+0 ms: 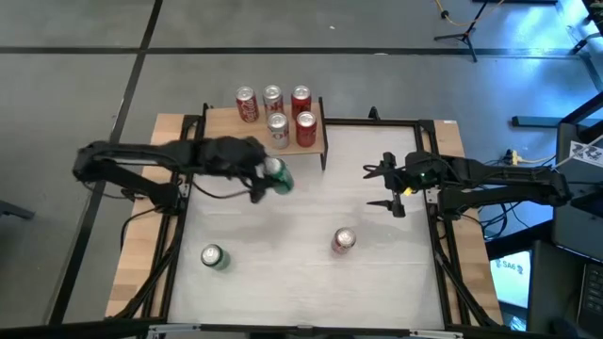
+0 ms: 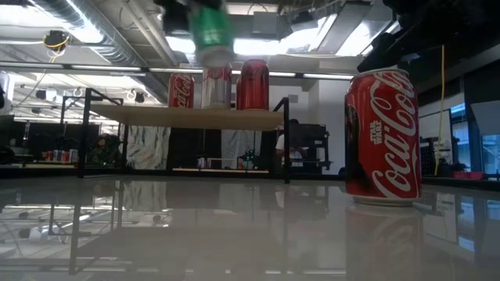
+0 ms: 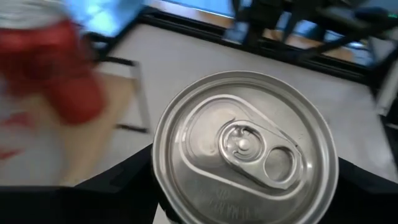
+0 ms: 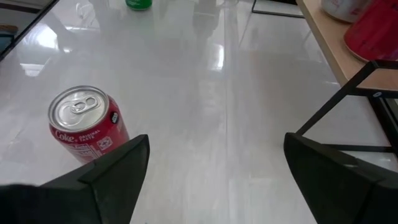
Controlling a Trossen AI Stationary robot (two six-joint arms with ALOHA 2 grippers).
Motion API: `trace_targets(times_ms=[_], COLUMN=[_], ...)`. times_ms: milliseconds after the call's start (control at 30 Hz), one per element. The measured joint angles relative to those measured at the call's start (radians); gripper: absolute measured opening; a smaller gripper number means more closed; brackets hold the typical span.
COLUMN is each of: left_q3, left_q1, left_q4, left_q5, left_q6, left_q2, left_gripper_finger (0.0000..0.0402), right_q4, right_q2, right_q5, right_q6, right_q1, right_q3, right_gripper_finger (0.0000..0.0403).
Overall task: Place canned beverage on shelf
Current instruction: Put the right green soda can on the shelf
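Green can (image 1: pixel 277 176) sits clamped between the left gripper (image 1: pixel 265 179) fingers, lifted off the table, just in front of the shelf (image 1: pixel 226 129) edge. Low view shows that can hanging above shelf-board height. Left wrist view: silver lid with pull tab fills the space between the 2 dark fingers (image 3: pixel 118 186), 1 on either side of the can.

Shelf already carries 5 cans: 3 at the back, 2 in front, mixed red and silver.

Right gripper (image 1: pixel 390 186) hovers at the right side of the table, fingers wide apart, nothing between them. Red Coca-Cola can (image 4: pixel 87 126) stands upright on the table just beyond its fingertips, apart from them. A 2nd green can (image 1: pixel 213 256) stands on the white tabletop (image 1: pixel 283 273), well apart from both grippers.
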Motion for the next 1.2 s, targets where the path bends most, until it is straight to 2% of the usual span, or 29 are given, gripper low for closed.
trace_targets(times_ms=[200,367,533,700,800,967,1200], left_q3=[0.085,0.198,0.284,0.298,0.298,0.298,0.298], left_q1=[0.098,0.203,0.31,0.437,0.535,0.696,0.882], left_q4=[-0.256,-0.438,-0.537,-0.597,-0.627,-0.611,-0.604], left_q5=[-0.051,-0.083,-0.096,-0.089,-0.049,0.1,0.211], left_q6=[0.007,0.071,0.157,0.219,0.266,0.35,0.47], left_q2=[-0.123,-0.146,-0.146,-0.145,-0.142,-0.109,-0.041], left_gripper_finger=[0.0284,0.0284,0.0284,0.0284,0.0284,0.0284,0.0284], right_q4=[0.0,0.001,0.002,0.002,0.002,0.002,0.002], right_q2=[0.0,0.0,0.0,0.0,0.0,0.0,0.0], right_q5=[0.0,0.0,0.0,0.0,0.0,0.0,0.0], right_q6=[0.0,0.0,0.0,0.0,0.0,0.0,-0.001], right_q1=[0.0,0.0,0.0,0.0,0.0,0.0,0.0], right_q3=[0.0,0.0,0.0,0.0,0.0,0.0,0.0], right_gripper_finger=[0.0365,0.0365,0.0365,0.0365,0.0365,0.0365,0.0365])
